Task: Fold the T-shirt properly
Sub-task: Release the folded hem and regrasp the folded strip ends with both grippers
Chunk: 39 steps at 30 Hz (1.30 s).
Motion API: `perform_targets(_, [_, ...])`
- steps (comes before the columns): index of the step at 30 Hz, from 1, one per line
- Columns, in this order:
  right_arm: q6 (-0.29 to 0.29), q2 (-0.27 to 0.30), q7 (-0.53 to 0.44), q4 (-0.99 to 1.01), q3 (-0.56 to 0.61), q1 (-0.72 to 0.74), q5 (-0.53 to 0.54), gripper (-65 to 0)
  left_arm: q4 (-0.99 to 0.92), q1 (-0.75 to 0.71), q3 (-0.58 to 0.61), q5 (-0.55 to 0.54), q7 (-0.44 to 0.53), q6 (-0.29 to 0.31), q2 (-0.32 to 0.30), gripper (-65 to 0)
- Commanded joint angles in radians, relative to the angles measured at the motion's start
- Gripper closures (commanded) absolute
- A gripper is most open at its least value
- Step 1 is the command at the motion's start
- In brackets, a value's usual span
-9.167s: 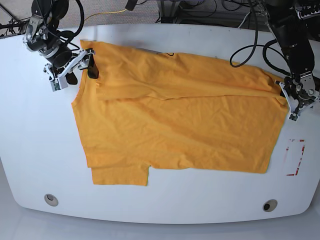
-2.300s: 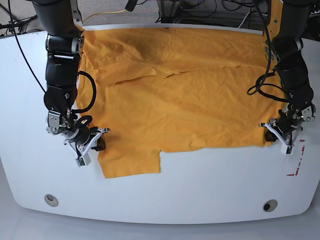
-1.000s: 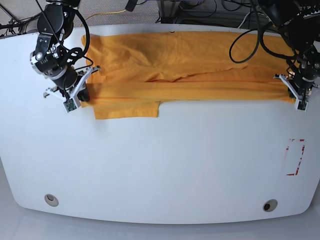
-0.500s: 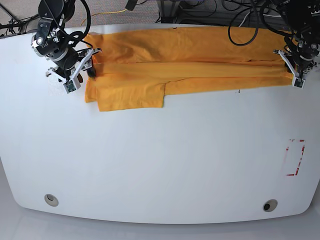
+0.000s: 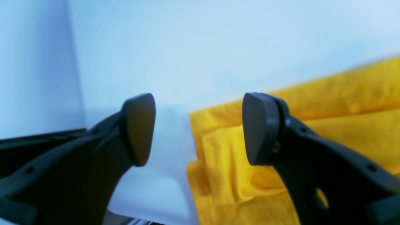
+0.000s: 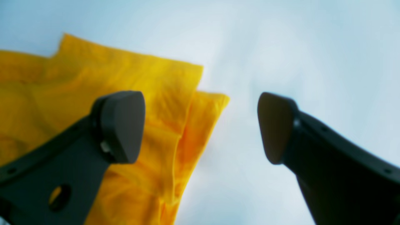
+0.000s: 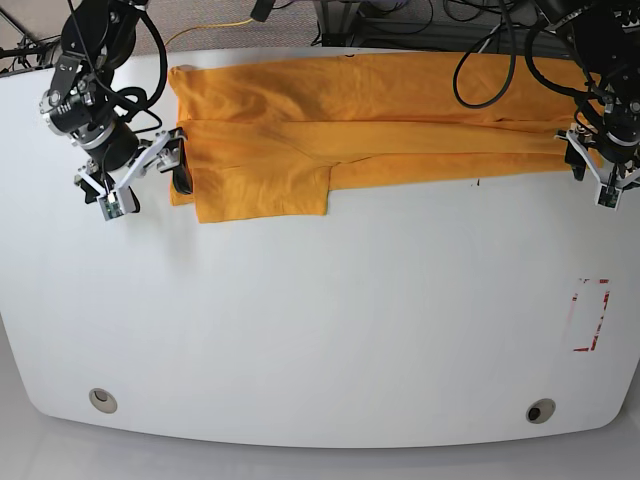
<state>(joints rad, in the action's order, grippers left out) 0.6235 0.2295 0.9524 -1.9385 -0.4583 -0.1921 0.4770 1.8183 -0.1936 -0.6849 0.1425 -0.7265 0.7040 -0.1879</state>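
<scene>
Two pincers stand spread apart with nothing between their pads, one at each end of the T-shirt (image 7: 370, 115). It lies as a long orange-yellow band of soft, creased cotton along the far side of the white table (image 7: 320, 320). By the right gripper (image 7: 145, 175) a squared flap hangs nearer than the band. By the left gripper (image 7: 592, 172), layered hem edges end; smooth bare tabletop spreads nearer both.
</scene>
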Motion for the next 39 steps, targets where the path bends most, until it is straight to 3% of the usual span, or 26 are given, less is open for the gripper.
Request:
perform_targets(1, [-0.006, 0.014, 0.046, 0.083, 0.022, 0.079, 0.001, -50.7, 0.021, 0.012, 0.017, 0.003, 0.003, -0.006, 0.012, -39.7])
perform_targets(13, [-0.006, 0.014, 0.076, 0.463, 0.128, 0.306, 0.001, -44.5, -0.022, -0.062, 0.080, 0.004, 0.008, -0.006, 0.037, -39.2])
perform_targets(20, [-0.006, 0.005, 0.072, 0.564, 0.138, 0.352, 0.001, -44.5, -0.116, -0.065, 0.078, 0.004, 0.009, -0.006, 0.038, -23.6])
perform_targets(27, [-0.006, 0.012, 0.010, 0.635, 0.244, 0.377, 0.001, -43.8, -0.142, -0.071, 0.078, 0.004, 0.009, -0.006, 0.038, -22.1])
perform_targets(30, [-0.006, 0.014, -0.005, 0.655, 0.267, 0.377, 0.001, -34.6, -0.142, -0.071, 0.081, 0.004, 0.009, -0.006, 0.038, -22.1])
perform_targets(35, [-0.006, 0.008, -0.008, 0.655, 0.267, 0.372, 0.002, -7.0, -0.140, -0.071, 0.081, 0.004, 0.009, -0.006, 0.038, -22.1])
perform_targets(39, [0.000, 0.006, -0.009, 0.612, 0.266, 0.366, 0.012, -3.8, -0.142, -0.070, 0.083, 0.004, 0.009, -0.006, 0.038, -22.1])
